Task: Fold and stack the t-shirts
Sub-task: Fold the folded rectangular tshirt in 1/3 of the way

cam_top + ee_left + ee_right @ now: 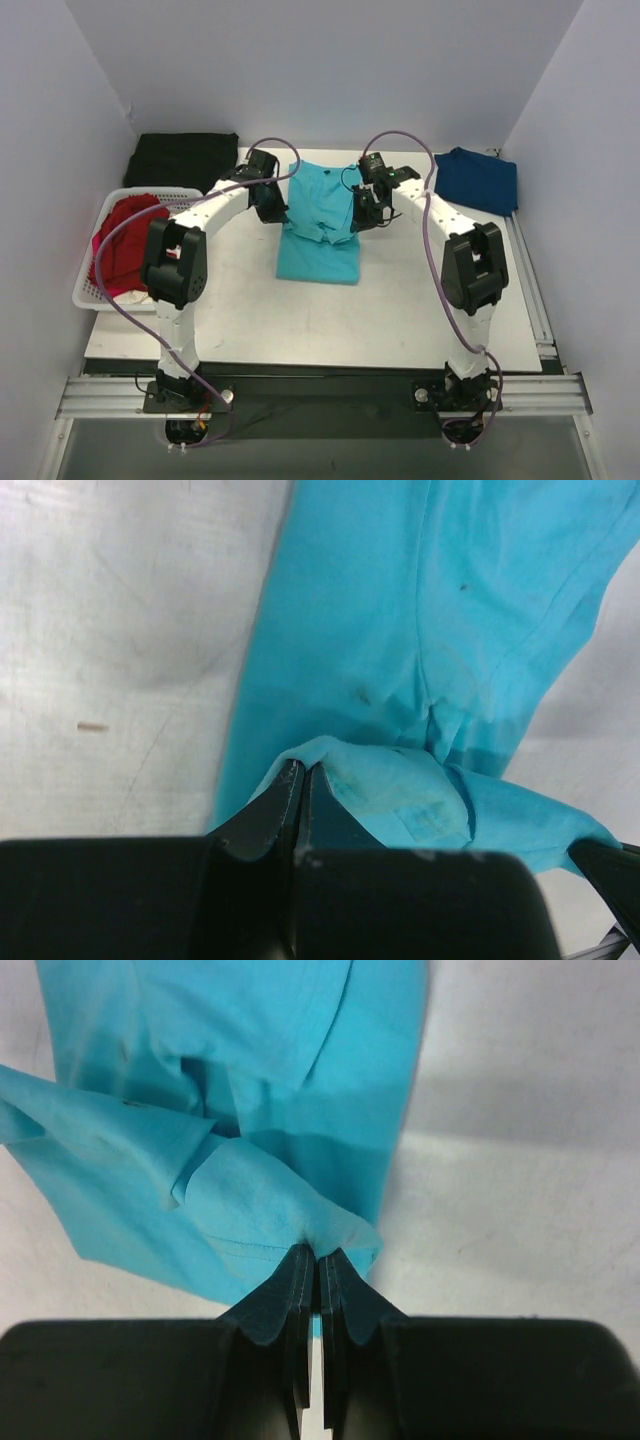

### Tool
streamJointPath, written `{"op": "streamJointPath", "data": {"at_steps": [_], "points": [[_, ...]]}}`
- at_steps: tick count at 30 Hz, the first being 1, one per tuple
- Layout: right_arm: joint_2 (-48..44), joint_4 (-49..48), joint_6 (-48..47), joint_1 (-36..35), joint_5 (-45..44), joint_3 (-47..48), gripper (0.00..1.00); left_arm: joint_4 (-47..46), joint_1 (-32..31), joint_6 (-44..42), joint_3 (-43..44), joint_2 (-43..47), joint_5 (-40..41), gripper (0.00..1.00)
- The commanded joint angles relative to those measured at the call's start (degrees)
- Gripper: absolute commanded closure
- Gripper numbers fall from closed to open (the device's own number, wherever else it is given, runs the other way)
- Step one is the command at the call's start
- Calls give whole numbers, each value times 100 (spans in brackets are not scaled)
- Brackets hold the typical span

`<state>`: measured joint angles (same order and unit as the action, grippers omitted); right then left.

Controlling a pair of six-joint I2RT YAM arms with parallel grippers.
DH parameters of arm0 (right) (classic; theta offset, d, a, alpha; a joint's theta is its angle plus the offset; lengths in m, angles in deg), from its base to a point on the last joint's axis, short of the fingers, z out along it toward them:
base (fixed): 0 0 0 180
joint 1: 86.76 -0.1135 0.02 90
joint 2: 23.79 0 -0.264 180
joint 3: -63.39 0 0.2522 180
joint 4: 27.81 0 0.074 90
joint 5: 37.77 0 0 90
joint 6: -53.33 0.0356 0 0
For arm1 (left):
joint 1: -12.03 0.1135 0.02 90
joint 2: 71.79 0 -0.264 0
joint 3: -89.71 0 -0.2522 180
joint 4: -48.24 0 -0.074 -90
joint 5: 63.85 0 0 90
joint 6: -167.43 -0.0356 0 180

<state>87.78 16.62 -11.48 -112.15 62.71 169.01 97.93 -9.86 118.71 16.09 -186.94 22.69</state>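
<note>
Left pincer [303, 780] and right pincer [318, 1260] clamp turquoise t-shirt [320, 215], hiding its pinched edges.

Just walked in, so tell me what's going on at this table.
Both arms are on the turquoise t-shirt in the middle of the table. The left pincer is shut on one side edge, the right pincer on the other. The navy t-shirt lies at the far right corner. The red t-shirt sits in the white basket at the left.
</note>
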Motion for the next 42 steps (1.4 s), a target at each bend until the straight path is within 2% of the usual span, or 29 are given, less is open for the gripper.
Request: {"op": "streamJointPath", "data": {"at_steps": [1,5,12,13,16,17,20,23,27,32,36,42], "points": [[330,167,-85,183,129,621,100,2,176,-216,651,-314,-233,100],[760,167,-5,359,340,1070,100,107,334,-260,1414,-911,-707,100],[1419,167,144,508,446,1712,100,565,457,-497,2777,-1939,-998,100],[1472,149,188,526,446,1783,84,565,492,-524,2901,-2010,-1007,95],[1561,71,284,605,297,1959,61,59,536,-585,2964,-2029,-1086,72],[1552,0,354,631,262,1968,60,-162,537,-603,2903,-1968,-1077,57],[1351,-220,486,684,-89,1959,58,-1138,537,-691,2482,-1599,-1069,48],[1088,-351,505,675,-440,1872,59,-2079,537,-639,1860,-1072,-1122,45],[674,-580,269,544,-740,1512,60,-2283,545,-682,1549,-605,-1095,44],[366,-405,-14,201,-591,1028,60,-1879,493,-954,1294,-403,-1454,44],[348,-369,-32,-141,-600,615,60,-1037,326,-1410,1416,-543,-1482,45],[752,-352,170,-353,-231,667,60,-253,89,-1771,1470,-912,-1218,59]]}}
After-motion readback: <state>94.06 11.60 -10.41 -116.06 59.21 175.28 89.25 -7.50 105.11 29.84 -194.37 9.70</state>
